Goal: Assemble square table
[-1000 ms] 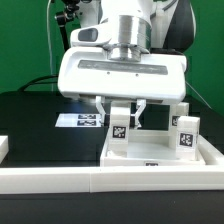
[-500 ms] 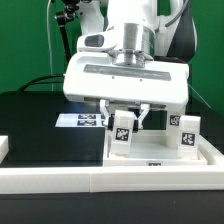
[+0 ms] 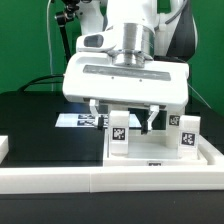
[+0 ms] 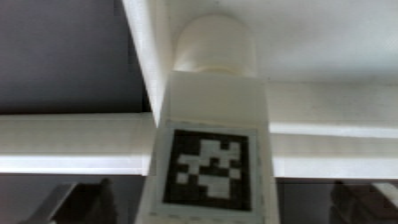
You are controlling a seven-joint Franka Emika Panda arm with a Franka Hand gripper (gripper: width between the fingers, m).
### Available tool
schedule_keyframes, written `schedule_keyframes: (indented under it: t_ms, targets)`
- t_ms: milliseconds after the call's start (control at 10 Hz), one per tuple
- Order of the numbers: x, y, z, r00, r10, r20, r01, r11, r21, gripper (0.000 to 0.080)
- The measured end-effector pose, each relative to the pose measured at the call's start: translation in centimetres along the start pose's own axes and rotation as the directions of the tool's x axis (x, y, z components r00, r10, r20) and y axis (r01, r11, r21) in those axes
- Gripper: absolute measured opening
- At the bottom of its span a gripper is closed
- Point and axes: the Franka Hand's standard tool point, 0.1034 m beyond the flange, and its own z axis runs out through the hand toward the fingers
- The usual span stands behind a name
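Three small white tagged block legs (image 3: 119, 133) (image 3: 185, 133) stand upright on the large white plastic square tabletop slab (image 3: 160, 156), which lies on the black worktop (image 3: 40, 120). The claw (image 3: 123, 118) hangs spread either side of the front left leg, apparently gripping nothing. Any remaining leg is mostly hidden, and the slab's rear edge shows below the gripper.

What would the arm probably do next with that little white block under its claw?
Probably lift straight up and away: the gripper stands open, fingers clear on either side of the leg, which stands upright on the square table.
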Motion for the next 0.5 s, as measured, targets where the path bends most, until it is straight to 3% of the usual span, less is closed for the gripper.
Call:
schedule_keyframes:
  t_ms: [100,500]
  targets:
    - [0.0,0.1,0.0,1.0,-0.001,0.0,0.001,1.0,0.0,0.0639]
    - [1.2,0.8,-2.4,1.0,0.007,0.007,-0.007,1.0,0.013,0.0649]
